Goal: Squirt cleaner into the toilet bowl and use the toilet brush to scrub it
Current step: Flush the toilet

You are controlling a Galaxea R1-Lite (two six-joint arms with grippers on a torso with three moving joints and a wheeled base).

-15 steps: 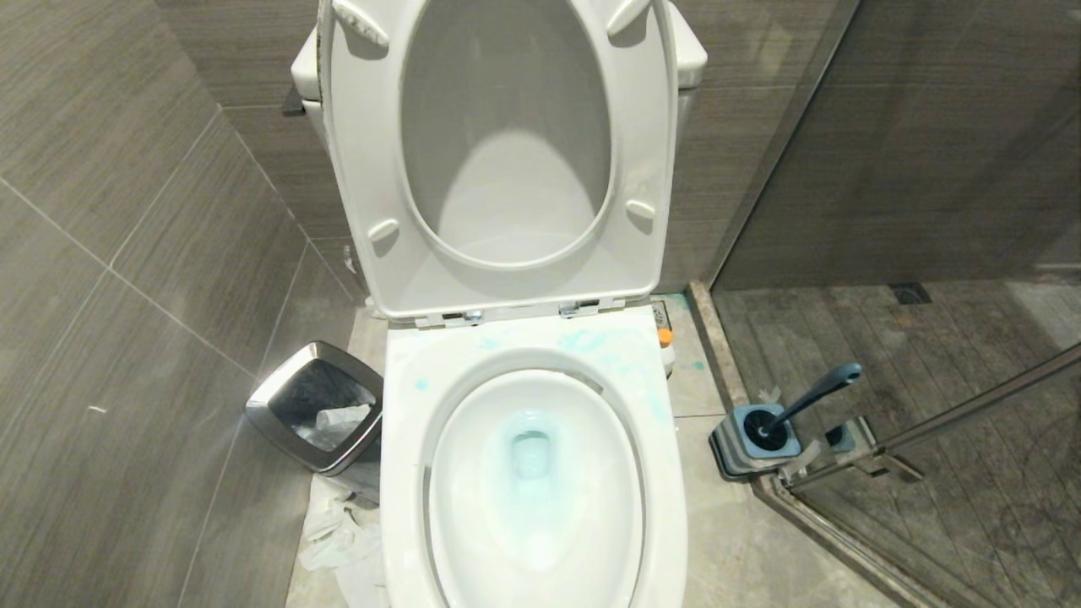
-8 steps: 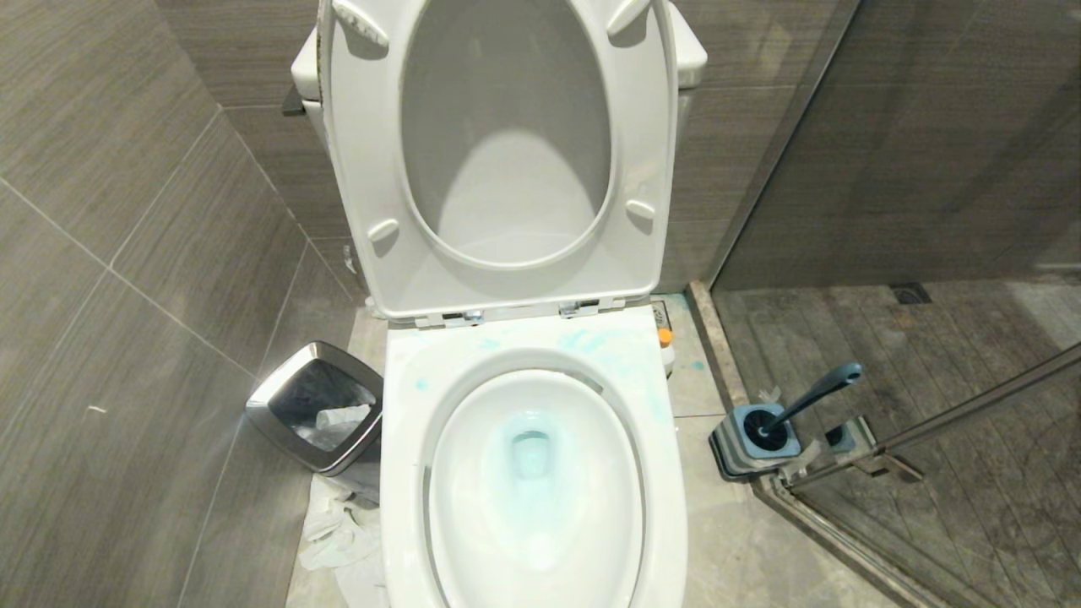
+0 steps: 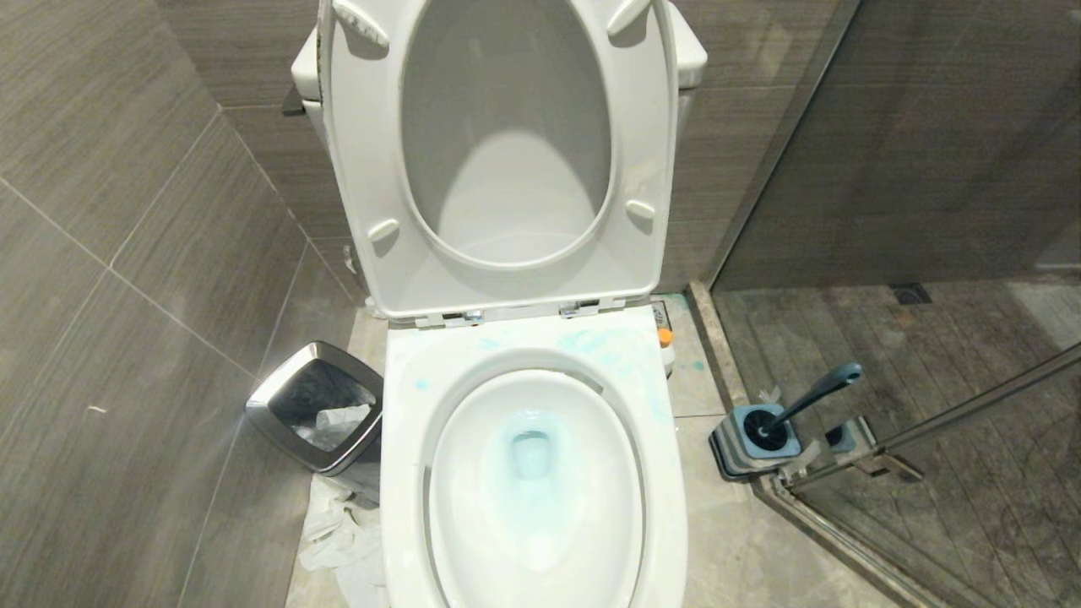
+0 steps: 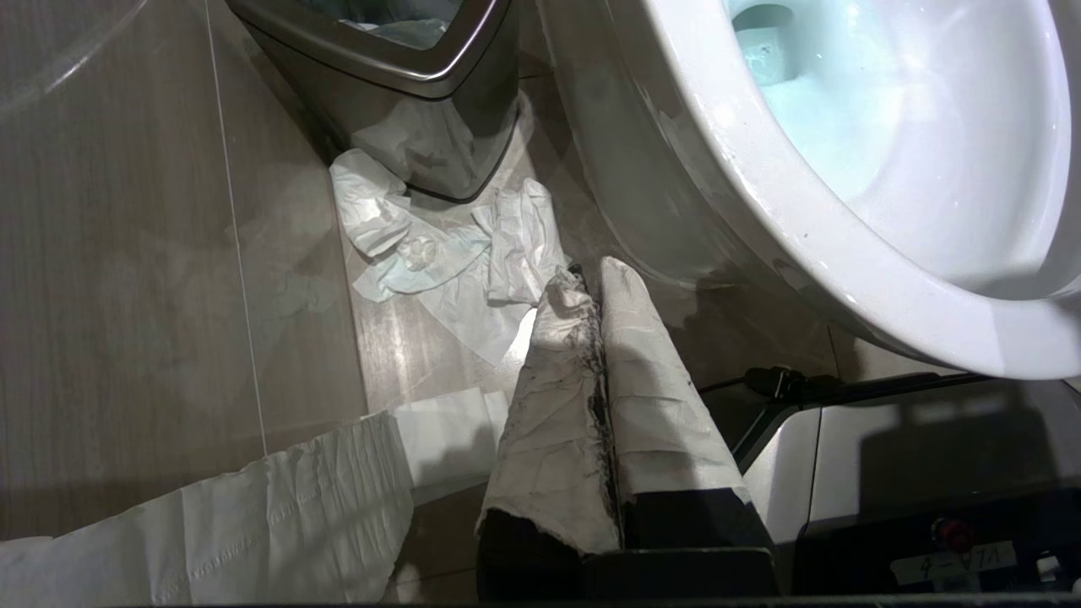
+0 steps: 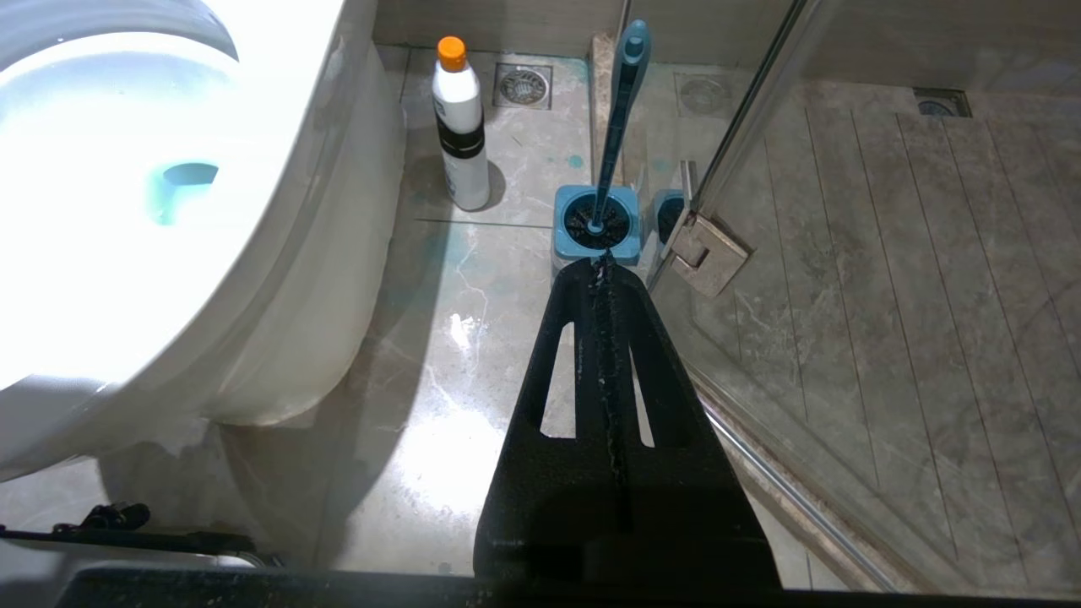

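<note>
Both grippers are clenched shut on nothing and hang low at the near end of the toilet. Left gripper [image 4: 591, 283], its fingers wrapped in soiled white paper, sits over the floor beside the bowl's left flank, near crumpled tissue [image 4: 439, 245] at the foot of the steel waste bin [image 3: 314, 404]. Right gripper [image 5: 601, 263] is level, its tips pointing at the brush holder [image 5: 594, 225] but apart from it. Neither arm shows in the head view.

Findings: the toilet bowl [image 3: 405, 473] has seat and lid raised. Cleaner [image 3: 591, 342] lies as pale turquoise smears on the far rim and tints the water at the outlet. A white bottle with an orange cap [image 5: 460, 127] stands on the floor between the toilet's right side and the holder. The toilet brush [image 3: 815, 393] stands head-down in its holder, right of the toilet beside the glass door's hinge [image 5: 708, 252], handle leaning away to the right.

Assessment: squirting appears done; fetching the brush is judged the step in hand.

Recommendations:
- Part the right fingers fully before closing in.
- Take the handle on its upper half, clear of the holder.
- Lift along the handle's lean so the holder is not dragged over.
- Keep clear of the glass door and the bottle.
- Carry the head low over the rim, to limit drips.
</note>
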